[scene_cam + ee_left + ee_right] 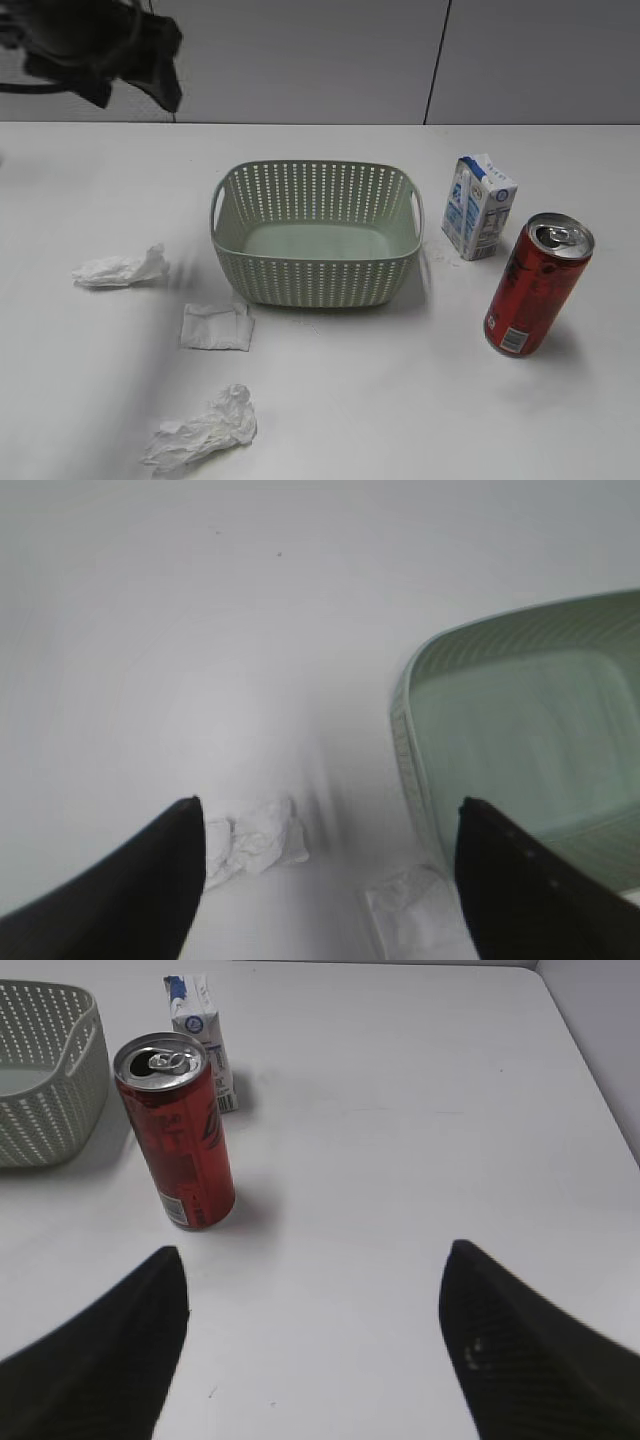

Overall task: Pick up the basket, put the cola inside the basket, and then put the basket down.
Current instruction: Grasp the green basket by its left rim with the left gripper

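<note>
Basket (316, 246) sits empty mid-table, cola (538, 284) upright well to its right, just in front of a blue-and-white carton (479, 206); cola not in the basket. My left gripper (325, 825) is spread wide with nothing in it, up in the air left of the basket over crumpled tissues (256, 838). My right gripper (312, 1270) is also wide and unloaded, cola ahead to its left.

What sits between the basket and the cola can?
In the exterior view, a blue-and-white carton stands between the basket and the cola can, set slightly farther back; it touches neither.
</note>
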Controlling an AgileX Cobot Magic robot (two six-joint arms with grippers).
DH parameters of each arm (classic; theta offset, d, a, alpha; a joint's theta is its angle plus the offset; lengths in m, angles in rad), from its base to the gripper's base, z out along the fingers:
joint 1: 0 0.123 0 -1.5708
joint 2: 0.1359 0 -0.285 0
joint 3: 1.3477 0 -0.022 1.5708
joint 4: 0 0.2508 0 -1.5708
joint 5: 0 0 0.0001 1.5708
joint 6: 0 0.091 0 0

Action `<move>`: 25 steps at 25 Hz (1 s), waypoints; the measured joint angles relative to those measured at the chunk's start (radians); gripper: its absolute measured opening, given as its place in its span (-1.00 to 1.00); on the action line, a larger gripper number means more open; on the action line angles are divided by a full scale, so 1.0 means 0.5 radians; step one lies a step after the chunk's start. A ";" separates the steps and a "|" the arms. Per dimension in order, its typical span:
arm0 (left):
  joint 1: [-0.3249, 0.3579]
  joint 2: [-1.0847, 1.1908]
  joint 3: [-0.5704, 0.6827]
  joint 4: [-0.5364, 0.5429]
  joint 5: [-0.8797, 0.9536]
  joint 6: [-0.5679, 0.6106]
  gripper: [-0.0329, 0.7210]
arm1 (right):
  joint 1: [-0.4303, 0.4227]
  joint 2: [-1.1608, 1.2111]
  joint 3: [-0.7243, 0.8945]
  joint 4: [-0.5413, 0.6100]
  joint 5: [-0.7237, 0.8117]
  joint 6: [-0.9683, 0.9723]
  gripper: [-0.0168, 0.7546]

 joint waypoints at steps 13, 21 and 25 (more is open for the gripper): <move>-0.240 0.758 -0.458 0.151 0.258 -0.320 0.65 | 0.000 0.000 0.000 0.000 0.000 0.000 0.58; -0.240 0.946 -0.488 0.151 0.252 -0.356 0.62 | 0.000 0.000 0.000 0.000 0.000 0.000 0.58; -0.240 1.029 -0.488 0.151 0.242 -0.362 0.61 | 0.000 0.000 0.000 0.000 0.000 0.000 0.58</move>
